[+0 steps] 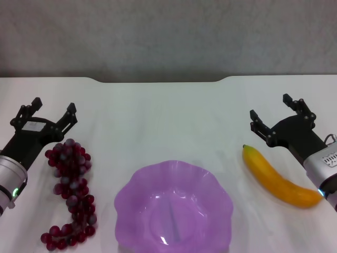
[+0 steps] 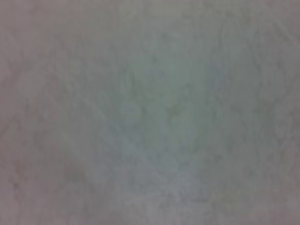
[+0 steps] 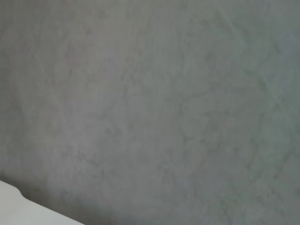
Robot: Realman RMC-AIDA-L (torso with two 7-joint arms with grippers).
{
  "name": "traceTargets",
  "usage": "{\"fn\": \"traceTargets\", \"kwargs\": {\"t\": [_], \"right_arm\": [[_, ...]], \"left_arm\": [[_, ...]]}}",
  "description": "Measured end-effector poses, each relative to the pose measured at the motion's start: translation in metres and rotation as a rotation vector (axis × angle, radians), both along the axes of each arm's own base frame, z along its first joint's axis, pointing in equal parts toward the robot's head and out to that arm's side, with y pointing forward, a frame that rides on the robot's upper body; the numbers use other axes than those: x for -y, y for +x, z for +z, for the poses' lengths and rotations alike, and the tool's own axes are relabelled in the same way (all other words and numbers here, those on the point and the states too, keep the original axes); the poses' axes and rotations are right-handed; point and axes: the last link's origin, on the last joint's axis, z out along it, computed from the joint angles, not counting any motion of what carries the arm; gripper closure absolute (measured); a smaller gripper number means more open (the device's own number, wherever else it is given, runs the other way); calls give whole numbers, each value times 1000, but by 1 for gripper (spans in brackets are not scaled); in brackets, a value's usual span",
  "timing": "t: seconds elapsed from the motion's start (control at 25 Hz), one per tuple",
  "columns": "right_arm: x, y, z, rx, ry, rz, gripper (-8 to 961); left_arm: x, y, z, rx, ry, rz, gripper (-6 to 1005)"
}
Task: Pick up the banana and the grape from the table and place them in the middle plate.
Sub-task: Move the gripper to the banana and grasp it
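In the head view a yellow-orange banana [image 1: 281,179] lies on the white table [image 1: 168,121] at the right. A long bunch of dark red-purple grapes [image 1: 71,192] lies at the left. The translucent purple scalloped plate [image 1: 174,208] sits at the front middle between them, with nothing in it. My left gripper [image 1: 51,112] is open, high over the table just behind the far end of the grape bunch. My right gripper [image 1: 277,112] is open, just behind the banana's far tip. Neither holds anything. The wrist views show a grey wall and, in the right one, a bit of the white table.
The table's far edge has a recessed notch in the middle [image 1: 160,80], with a grey wall [image 1: 168,37] behind. A sliver of white table edge [image 3: 18,211] shows in the right wrist view.
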Motion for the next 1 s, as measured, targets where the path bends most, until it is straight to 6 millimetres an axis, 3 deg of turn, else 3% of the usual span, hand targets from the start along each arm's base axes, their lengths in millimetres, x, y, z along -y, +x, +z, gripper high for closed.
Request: {"fn": "traceTargets", "kwargs": {"t": [0.44,0.72,1.0], "right_arm": [[2,2,-5,8,-23,-18,78],[0,5,-2,17,-17,-19,78],[-1,1,-18,4,-102,-96,78]], "left_arm": [[6,-22,3,69,8,127,112],[4,-25,7,78,28,145,110],[12,-34,3,72,-4,186,112]]}}
